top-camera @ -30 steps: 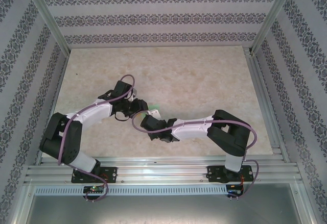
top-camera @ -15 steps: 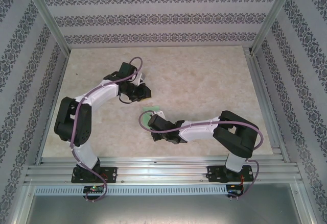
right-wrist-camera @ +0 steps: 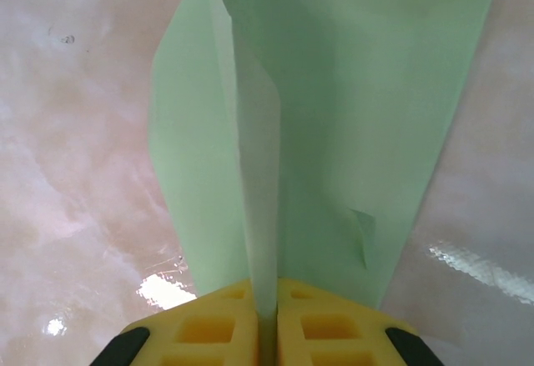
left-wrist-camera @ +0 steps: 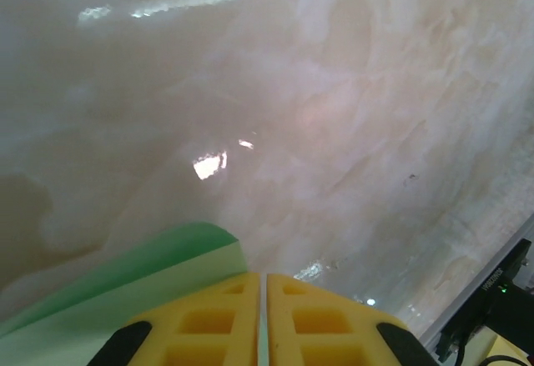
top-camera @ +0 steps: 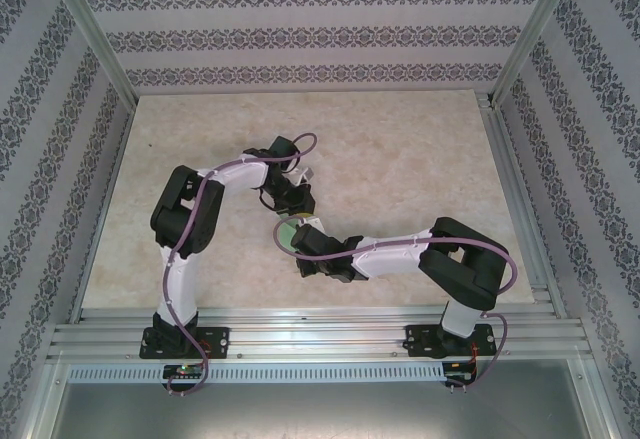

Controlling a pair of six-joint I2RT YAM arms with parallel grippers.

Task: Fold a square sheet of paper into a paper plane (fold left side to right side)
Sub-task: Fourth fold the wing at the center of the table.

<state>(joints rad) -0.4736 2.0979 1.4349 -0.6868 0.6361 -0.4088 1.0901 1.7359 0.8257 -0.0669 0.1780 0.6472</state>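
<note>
Right gripper [right-wrist-camera: 265, 287]: yellow fingers shut on a raised ridge of the square sheet of paper [right-wrist-camera: 350, 91]. In the right wrist view the ridge runs from the fingertips at 6 o'clock up toward 12. Mint-green panels fall away from it toward 10 and 2 o'clock. Small nick or dog-ear in the right panel, around 4 o'clock from frame centre.

Left gripper [left-wrist-camera: 265, 278]: fingers pressed together, only a hairline seam between them. In its wrist view a green flap lies at 8 o'clock, running under the left finger. Cannot tell whether an edge is actually nipped in the seam.

From above, the sheet sits near the middle of the table [top-camera: 400, 139], mostly hidden beneath the right wrist. The left gripper stands just beside it at about 1 o'clock. Both arms reach in and meet there.

Judged step: the left-over-right fold is in hand. The paper is gathered and lifted, not yet laid flat, and no finished crease is visible. No plane shape yet, so the task is at an early stage.

Judged next move:
- Carry the free left panel across to the right edge.
- Keep the two edges square to each other.
- Lower the paper and press along the fold line.

Thin paper. A slack panel may buckle, and opposed pulling may tear it at the ridge.
</note>
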